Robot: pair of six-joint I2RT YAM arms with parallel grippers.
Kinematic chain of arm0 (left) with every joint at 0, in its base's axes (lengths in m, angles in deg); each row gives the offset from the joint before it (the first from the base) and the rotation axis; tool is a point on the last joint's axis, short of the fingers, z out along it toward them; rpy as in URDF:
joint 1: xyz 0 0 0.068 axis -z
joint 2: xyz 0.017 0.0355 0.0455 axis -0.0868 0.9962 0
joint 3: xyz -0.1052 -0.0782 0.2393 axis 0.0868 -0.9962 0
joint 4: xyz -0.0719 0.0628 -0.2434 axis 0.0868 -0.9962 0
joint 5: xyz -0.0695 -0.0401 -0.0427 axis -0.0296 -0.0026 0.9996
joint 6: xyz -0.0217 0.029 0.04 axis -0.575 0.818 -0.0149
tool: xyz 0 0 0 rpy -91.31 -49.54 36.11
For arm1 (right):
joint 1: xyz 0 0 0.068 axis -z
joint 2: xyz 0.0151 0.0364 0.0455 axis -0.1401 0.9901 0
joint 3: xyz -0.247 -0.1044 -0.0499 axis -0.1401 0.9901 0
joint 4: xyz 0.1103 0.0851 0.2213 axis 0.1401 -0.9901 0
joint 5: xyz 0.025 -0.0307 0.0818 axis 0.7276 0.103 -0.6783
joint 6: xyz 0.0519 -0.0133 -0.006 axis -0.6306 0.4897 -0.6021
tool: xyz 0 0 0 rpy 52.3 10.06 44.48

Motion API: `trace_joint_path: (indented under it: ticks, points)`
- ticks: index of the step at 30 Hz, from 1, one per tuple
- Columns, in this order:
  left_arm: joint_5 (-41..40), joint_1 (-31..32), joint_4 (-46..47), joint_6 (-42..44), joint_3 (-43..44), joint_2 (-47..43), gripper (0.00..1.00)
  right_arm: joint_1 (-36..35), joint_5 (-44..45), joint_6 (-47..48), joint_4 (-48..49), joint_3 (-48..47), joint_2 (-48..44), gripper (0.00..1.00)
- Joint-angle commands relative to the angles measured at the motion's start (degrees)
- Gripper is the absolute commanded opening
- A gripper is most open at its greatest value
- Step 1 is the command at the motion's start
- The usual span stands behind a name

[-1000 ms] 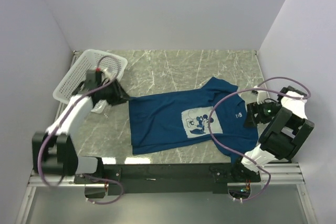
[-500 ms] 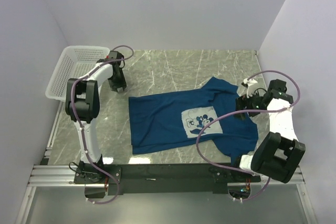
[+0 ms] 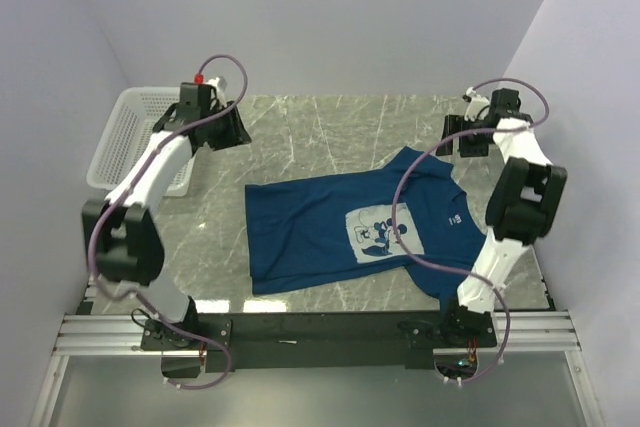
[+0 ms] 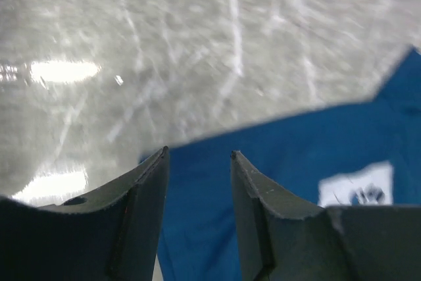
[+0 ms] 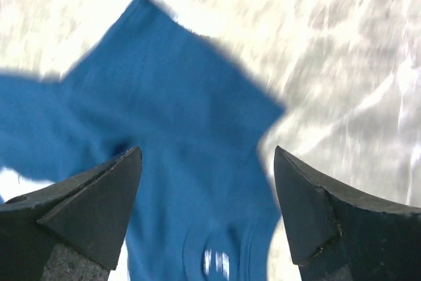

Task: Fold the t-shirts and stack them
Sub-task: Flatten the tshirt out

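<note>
Navy shirt (image 3: 300, 232) lies spread flat in the middle of the marble table (image 3: 330, 122), print (image 3: 381, 233) up, hem to the left and collar to the right. Its near sleeve reaches almost to the table's near edge. Bare marble runs along the far side and to the left of the hem. A white basket (image 3: 125, 137) fills the far-left corner against the wall.

The left gripper (image 3: 232, 130) is just beside the basket, past the shirt's far hem corner and clear of the cloth. Its jaws are narrowly parted with nothing between them. The right gripper (image 3: 455, 137) is at the far right, beyond the far sleeve. Its jaws are spread wide and empty, and the blurred sleeve shows below them in the wrist view.
</note>
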Motion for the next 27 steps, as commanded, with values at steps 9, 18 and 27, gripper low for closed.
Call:
trace_joint_path:
  ticks: [9,18,27]
  points:
    - [0.1,-0.2,8.0,3.7,-25.3,-26.9,0.50,0.1,5.3,-11.2,-7.2,-16.4,16.0,0.70]
    - [-3.4,-0.2,8.9,5.4,-33.3,-31.2,0.50,0.5,9.5,-13.7,-4.2,-11.3,15.2,0.60]
    - [-3.8,-0.1,9.5,5.4,-33.9,-32.5,0.51,0.6,8.4,-13.9,-5.8,-16.0,19.0,0.33]
